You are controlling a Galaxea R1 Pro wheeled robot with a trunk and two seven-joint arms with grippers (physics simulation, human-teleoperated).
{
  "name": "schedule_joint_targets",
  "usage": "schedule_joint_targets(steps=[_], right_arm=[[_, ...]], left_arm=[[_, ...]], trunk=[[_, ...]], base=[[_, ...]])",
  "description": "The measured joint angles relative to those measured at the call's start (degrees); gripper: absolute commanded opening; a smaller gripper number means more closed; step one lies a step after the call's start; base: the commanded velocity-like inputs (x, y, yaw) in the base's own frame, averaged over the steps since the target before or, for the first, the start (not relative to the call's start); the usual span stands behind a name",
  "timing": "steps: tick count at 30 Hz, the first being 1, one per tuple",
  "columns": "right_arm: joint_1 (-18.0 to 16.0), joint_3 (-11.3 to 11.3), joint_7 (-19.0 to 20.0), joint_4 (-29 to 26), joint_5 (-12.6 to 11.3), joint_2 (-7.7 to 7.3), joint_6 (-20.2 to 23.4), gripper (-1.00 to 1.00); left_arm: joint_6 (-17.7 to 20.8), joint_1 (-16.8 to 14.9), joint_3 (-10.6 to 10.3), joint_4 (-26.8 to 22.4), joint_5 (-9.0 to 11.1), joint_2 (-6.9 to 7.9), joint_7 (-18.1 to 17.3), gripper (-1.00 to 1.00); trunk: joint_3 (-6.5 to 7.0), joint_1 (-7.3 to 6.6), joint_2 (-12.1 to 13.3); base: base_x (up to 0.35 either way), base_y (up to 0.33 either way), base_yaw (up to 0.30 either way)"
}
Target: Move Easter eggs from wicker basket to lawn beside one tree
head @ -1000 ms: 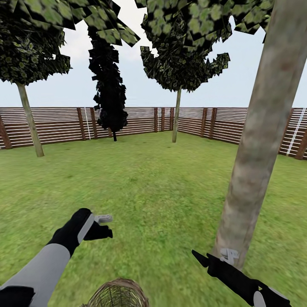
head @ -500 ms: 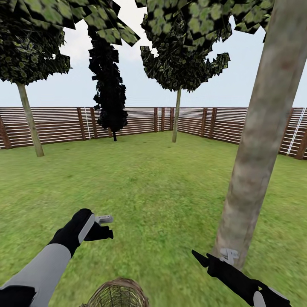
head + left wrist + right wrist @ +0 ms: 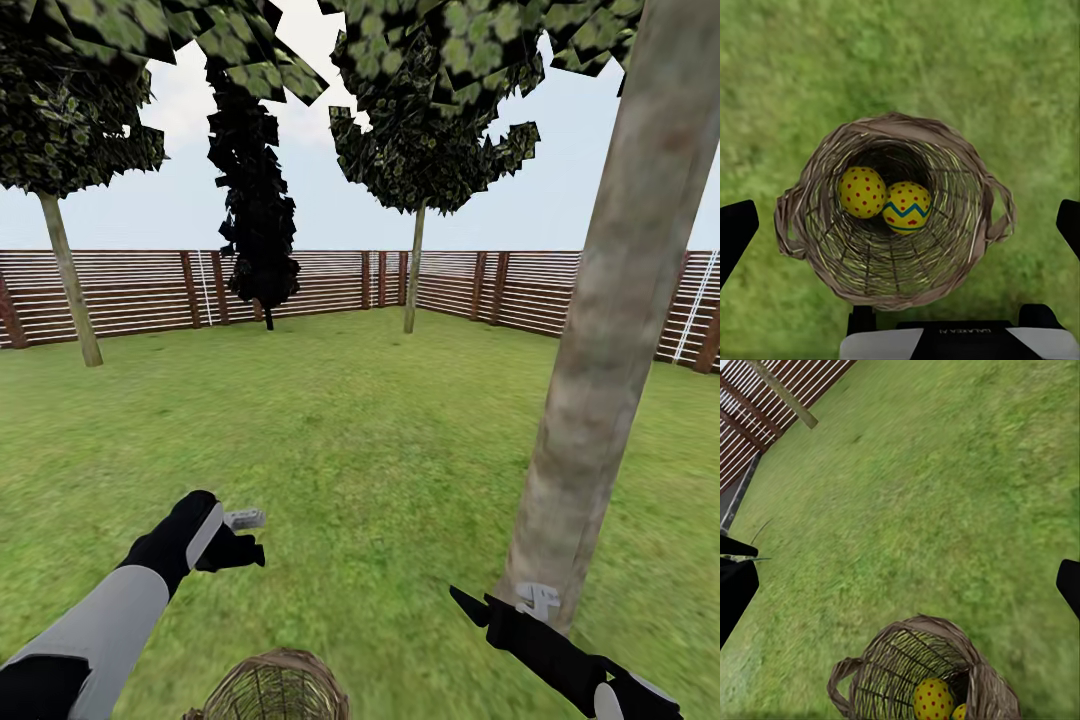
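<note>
The left claw (image 3: 240, 535) hangs over the lawn (image 3: 380, 450) with its two fingers spread wide and nothing between them; in its wrist view the finger tips sit far apart at either side of the wicker basket (image 3: 894, 211), which lies directly below the claw and some way down. Two eggs rest touching at the basket's bottom: a red-dotted egg (image 3: 862, 192) and, just beside it, a zigzag egg (image 3: 907, 208) with a blue band. A third egg cannot be found in these pictures; it may be hidden or already out, and I cannot tell which. The right claw (image 3: 470, 606) is likewise open and empty, held low just in front of the thick trunk of the tree (image 3: 600, 370), with the basket (image 3: 922, 671) below and to the left of it on the grass. The step in hand looks like the approach for a pick from the basket, with the left claw lined up above the opening. The next move calls for a straight descent between the woven walls, keeping the open fingers clear of the rim and the loop handles, then centring on one egg alone. The dotted one seems the easier, though its neighbour touches it and may roll when nudged. The near tree is a handy drop spot.
</note>
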Motion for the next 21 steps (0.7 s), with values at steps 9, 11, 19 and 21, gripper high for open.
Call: schedule_joint_targets(steps=[9, 11, 19, 21], right_arm=[[-0.01, 0.00, -0.06, 0.00, 0.00, 0.00, 0.00, 1.00], [-0.03, 0.00, -0.06, 0.00, 0.00, 0.00, 0.00, 1.00], [0.00, 0.00, -0.08, 0.00, 0.00, 0.00, 0.00, 1.00], [-0.01, 0.00, -0.08, 0.00, 0.00, 0.00, 0.00, 1.00]], left_arm=[[0.00, -0.07, 0.01, 0.22, 0.00, -0.13, 0.06, 1.00], [0.00, -0.07, -0.06, 0.28, 0.02, -0.52, 0.14, 1.00], [0.00, -0.08, -0.07, 0.32, -0.09, -0.69, 0.62, 1.00], [0.00, -0.08, -0.07, 0.33, -0.11, -0.74, 0.86, 1.00]], trunk=[[-1.62, 1.98, -3.61], [-1.98, 2.42, -4.41], [-3.42, 4.17, -7.62], [-3.77, 4.61, -8.43]], base=[[0.000, 0.000, 0.000], [0.000, 0.000, 0.000], [0.000, 0.000, 0.000], [0.000, 0.000, 0.000]])
